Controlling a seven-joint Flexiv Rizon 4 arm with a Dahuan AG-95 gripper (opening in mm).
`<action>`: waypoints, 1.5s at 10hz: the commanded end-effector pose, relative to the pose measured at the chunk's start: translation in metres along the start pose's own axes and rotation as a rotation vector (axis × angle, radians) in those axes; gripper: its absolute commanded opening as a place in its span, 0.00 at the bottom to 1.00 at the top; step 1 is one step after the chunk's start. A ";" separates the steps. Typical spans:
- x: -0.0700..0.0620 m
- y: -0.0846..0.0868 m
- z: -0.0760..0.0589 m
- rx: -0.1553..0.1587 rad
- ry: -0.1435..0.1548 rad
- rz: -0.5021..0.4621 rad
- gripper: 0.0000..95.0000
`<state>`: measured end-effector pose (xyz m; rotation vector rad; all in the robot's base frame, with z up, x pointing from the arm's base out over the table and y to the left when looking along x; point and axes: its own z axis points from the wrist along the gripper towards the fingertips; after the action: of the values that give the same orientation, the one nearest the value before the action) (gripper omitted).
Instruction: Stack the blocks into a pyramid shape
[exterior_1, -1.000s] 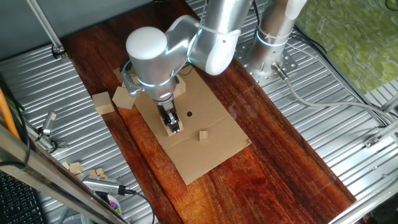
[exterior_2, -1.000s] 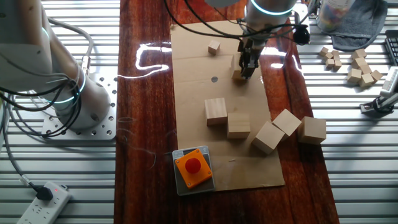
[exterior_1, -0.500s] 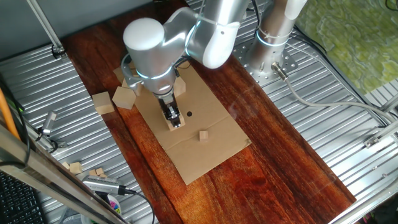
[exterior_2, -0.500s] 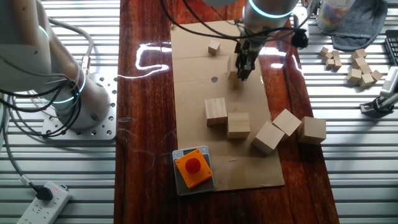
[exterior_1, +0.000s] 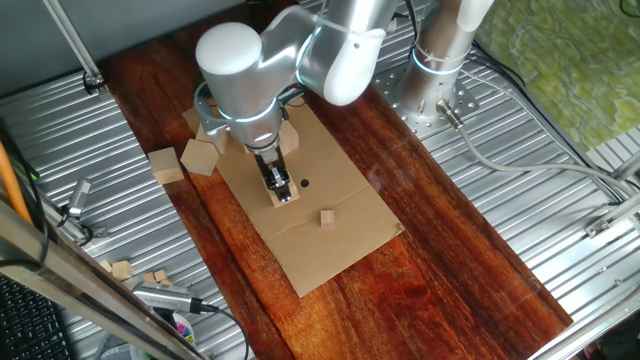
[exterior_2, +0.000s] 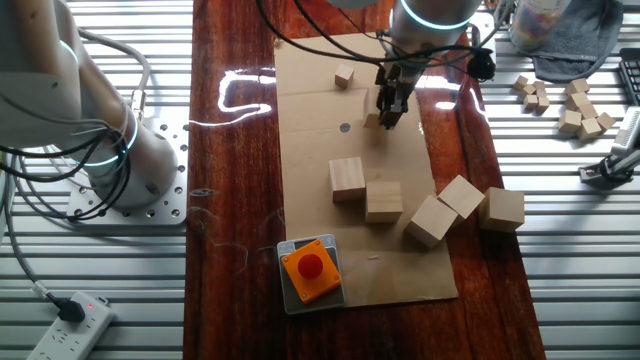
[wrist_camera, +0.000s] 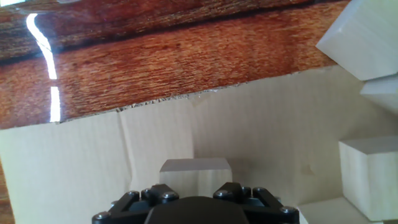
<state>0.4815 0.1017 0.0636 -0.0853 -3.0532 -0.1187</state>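
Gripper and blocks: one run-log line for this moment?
gripper: shut on small wooden block | over cardboard sheet | five blocks loose | no stack yet

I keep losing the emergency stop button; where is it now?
In the other fixed view, the orange button box sits at the near edge of the cardboard sheet, just below-left of two wooden blocks.

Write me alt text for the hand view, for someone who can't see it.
Looking down past the dark end effector, a pale wooden block sits just ahead of it at the bottom centre, on a sheet of cardboard. More pale blocks crowd the right edge, and glossy red-brown wooden tabletop fills the top.
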 end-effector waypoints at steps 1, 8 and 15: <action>0.001 0.000 -0.001 -0.002 -0.006 -0.010 0.00; 0.001 0.000 -0.001 0.004 -0.003 -0.007 0.00; 0.005 -0.001 -0.001 0.001 0.004 0.048 0.00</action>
<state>0.4764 0.1006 0.0644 -0.1646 -3.0408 -0.1122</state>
